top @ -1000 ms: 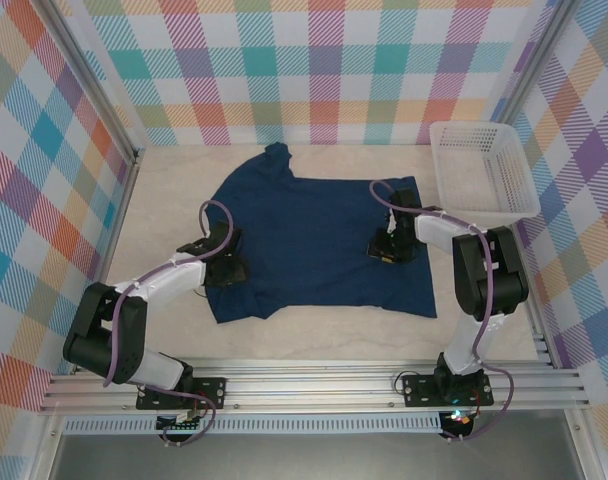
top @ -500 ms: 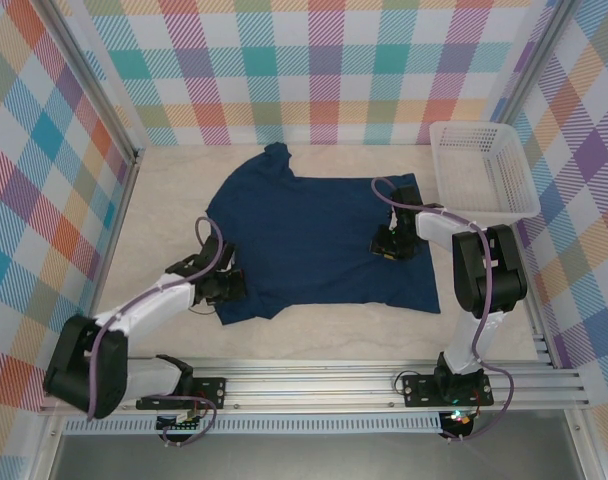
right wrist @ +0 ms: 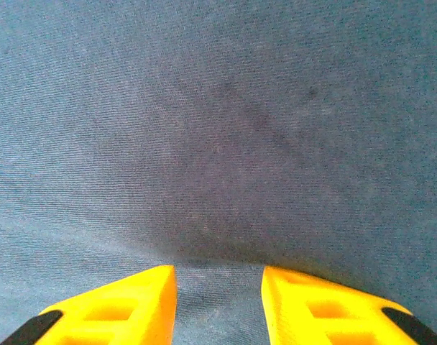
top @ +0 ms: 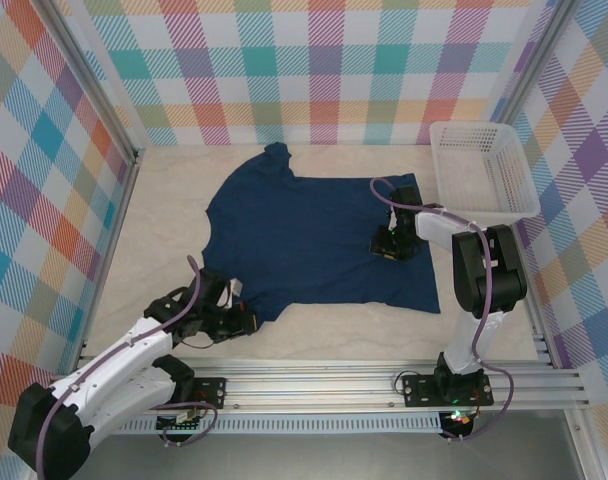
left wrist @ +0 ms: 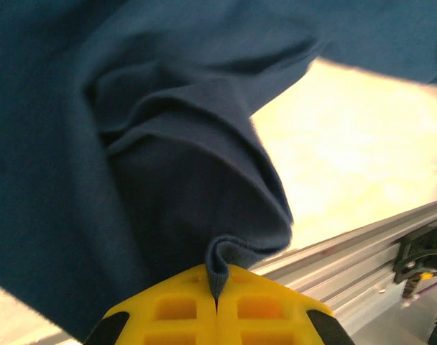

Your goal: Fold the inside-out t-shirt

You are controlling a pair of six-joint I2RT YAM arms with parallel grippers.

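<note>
1. The inside-out t-shirt (top: 314,235), dark navy, lies spread across the middle of the pale table (top: 154,210), one bunched point of fabric reaching toward the checked back wall (top: 314,70).

2. The left end effector (top: 236,320) sits low at the shirt's near-left corner, close to the metal rail (top: 324,385) along the table's near edge.

3. From the left wrist camera, the left end effector (left wrist: 217,291) is clenched on a fold of the shirt's edge. Its yellow fingers (left wrist: 175,310) meet with the navy cloth (left wrist: 168,165) pinched between them. The fabric rises from there in soft ridges, bare table and rail (left wrist: 362,244) lying to the right.

4. The right end effector (top: 389,243) rests on the shirt's right side, well inside the hem, pointed down onto the fabric.

5. From the right wrist camera, the right end effector (right wrist: 218,277) has its two yellow fingers (right wrist: 132,302) parted, with flat navy cloth (right wrist: 226,122) beneath and between them. A faint pucker shows in the gap. No fabric is actually gripped.

6. A white plastic basket (top: 484,175) stands in the table's far-right corner, just beside the shirt's right edge and apart from it.
</note>
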